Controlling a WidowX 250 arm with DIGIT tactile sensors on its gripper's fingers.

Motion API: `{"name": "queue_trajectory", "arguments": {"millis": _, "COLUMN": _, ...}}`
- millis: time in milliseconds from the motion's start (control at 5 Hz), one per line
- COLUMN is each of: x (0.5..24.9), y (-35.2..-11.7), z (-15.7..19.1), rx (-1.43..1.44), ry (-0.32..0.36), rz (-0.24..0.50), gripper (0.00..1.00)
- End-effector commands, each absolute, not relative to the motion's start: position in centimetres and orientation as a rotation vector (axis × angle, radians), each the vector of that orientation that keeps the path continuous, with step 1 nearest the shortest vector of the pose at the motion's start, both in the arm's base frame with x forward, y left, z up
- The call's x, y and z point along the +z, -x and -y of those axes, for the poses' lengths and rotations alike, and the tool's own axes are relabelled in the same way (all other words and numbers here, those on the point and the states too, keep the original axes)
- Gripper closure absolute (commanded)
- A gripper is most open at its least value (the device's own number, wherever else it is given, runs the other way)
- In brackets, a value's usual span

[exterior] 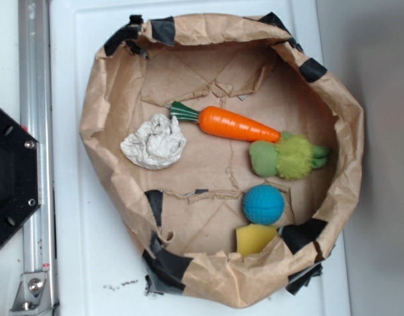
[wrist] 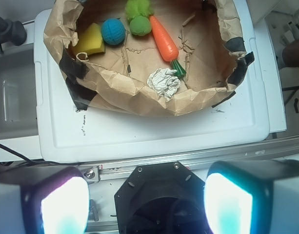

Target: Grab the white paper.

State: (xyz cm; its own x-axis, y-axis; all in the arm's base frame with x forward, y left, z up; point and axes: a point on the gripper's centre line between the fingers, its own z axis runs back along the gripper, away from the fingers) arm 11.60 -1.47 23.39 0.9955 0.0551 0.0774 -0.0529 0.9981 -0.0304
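a white plastic desk (exterior: 76, 263) carries a wide nest made of a brown paper bag (exterior: 99, 99), its rim rolled down and patched with strips of black tape (exterior: 163, 263). a metal rail (exterior: 35, 79) runs along one side of the desk, next to the robot's black base (exterior: 10, 178).

inside the bag lie five things. the white paper (exterior: 154, 142), a crumpled off-white wad, sits near the wall on the rail side, just beside the green leaf end of an orange toy carrot (exterior: 238, 124). at the carrot's tip is a fuzzy green plush toy (exterior: 287, 157). below that sits a blue ball (exterior: 263, 204), and a yellow sponge block (exterior: 254, 238) rests against the bag wall, close to the ball.

the pincer (wrist: 147, 200) appears only in the wrist view, high up and well back over the base, far from the bag. its two pads (wrist: 64, 207) stand wide apart with nothing between them, so it is open and empty, though they are blown out by glare and their edges are hard to read.

the task looks barely begun: this is the approach step. the next move calls for travelling out over the bag wall, centring above the wad (wrist: 164, 81), and descending with the jaws spread, keeping clear of the carrot leaves (wrist: 178, 69) that lie right beside it.
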Motion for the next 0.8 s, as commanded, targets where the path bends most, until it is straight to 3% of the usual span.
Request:
{"name": "queue_trajectory", "arguments": {"millis": 0, "x": 23.4, "y": -11.6, "z": 1.5, "rx": 0.054, "ry": 0.028, "rz": 0.078, "gripper": 0.00}}
{"name": "queue_trajectory", "arguments": {"millis": 200, "x": 19.5, "y": -16.6, "z": -0.4, "rx": 0.051, "ry": -0.005, "rz": 0.081, "gripper": 0.00}}
{"name": "queue_trajectory", "arguments": {"millis": 400, "x": 17.1, "y": -21.4, "z": -1.5, "rx": 0.068, "ry": -0.047, "rz": 0.068, "gripper": 0.00}}
{"name": "queue_trajectory", "arguments": {"millis": 600, "x": 13.1, "y": -23.6, "z": -2.9, "rx": 0.052, "ry": -0.018, "rz": 0.005, "gripper": 0.00}}
